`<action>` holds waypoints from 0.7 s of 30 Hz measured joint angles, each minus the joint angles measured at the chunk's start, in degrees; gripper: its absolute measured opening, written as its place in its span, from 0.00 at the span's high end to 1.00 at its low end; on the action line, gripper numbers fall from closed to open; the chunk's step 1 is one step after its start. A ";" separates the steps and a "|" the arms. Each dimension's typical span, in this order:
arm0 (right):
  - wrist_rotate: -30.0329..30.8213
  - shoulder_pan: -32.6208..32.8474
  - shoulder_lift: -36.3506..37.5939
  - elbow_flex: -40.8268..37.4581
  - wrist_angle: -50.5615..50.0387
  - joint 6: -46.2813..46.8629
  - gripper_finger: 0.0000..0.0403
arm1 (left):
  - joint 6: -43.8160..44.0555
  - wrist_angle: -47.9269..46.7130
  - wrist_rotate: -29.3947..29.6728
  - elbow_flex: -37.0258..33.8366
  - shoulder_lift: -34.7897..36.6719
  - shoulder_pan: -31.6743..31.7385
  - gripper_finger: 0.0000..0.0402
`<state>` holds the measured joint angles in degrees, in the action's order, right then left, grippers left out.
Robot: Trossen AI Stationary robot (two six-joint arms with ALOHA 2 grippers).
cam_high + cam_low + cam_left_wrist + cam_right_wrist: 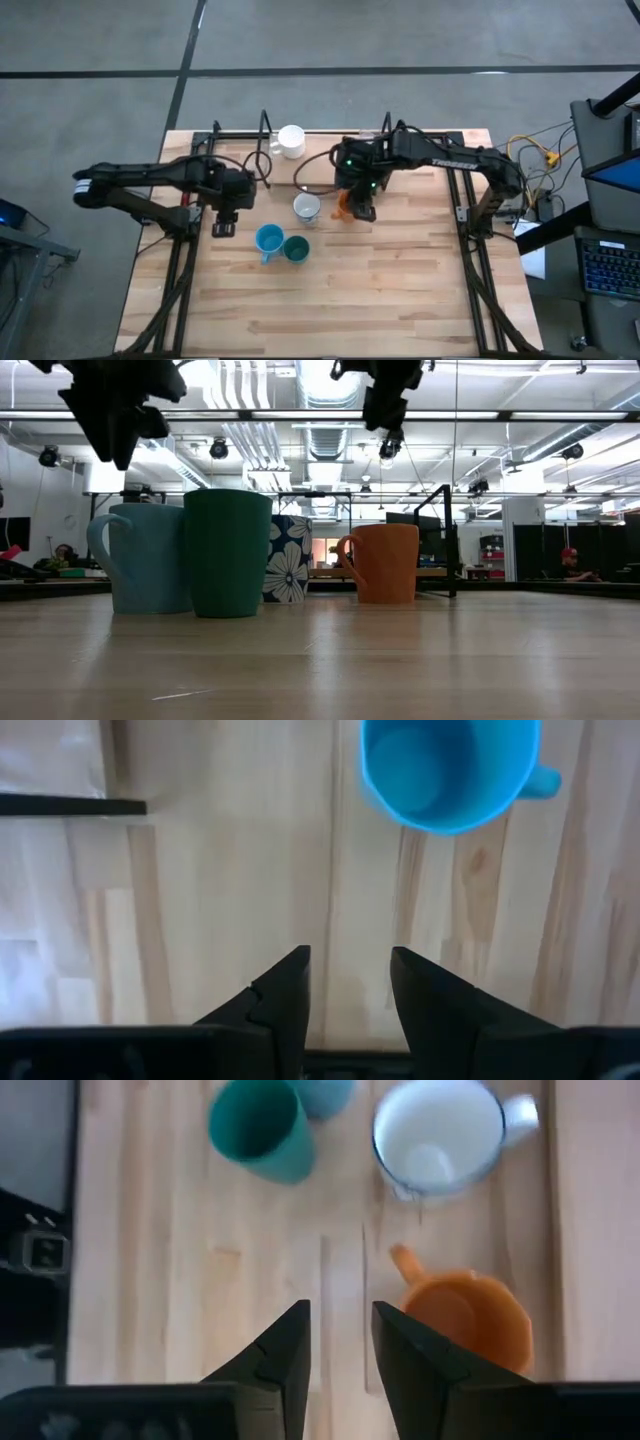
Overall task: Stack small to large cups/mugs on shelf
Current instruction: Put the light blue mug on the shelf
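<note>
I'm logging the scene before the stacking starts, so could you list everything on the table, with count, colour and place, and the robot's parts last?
white mug: one, white, on the shelf at the table's far edge.
floral mug: one, white inside, blue-and-white flower print outside, mid-table.
orange mug: one, orange, beside the floral mug, under the right gripper.
light blue mug: one, light blue, nearer the front, left of the teal cup.
teal cup: one, dark teal-green, no handle visible, close beside the light blue mug.
shelf: one, light wood in a black wire frame, along the far edge.
table: one, light wood planks.
left gripper: empty, jaws apart, above bare table left of the light blue mug.
right gripper: empty, jaws apart, above the orange mug.
</note>
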<state>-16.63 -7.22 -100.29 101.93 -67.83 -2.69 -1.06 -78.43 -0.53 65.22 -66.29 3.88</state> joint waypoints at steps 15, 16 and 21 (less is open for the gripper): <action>8.31 7.60 0.35 9.17 -18.07 6.58 0.79 | -0.87 9.25 -12.64 -2.07 -0.11 -1.25 0.69; 8.41 7.81 0.46 8.94 -18.80 7.70 0.80 | -0.83 9.42 -14.39 -1.84 -0.49 -1.63 0.69; 10.18 9.23 1.36 7.43 -21.28 10.37 0.83 | 3.03 9.02 -14.00 -1.37 -3.07 -2.56 0.69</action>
<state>-6.45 2.02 -98.93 109.36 -89.11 7.67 1.98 -69.41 -14.54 63.86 -69.36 1.32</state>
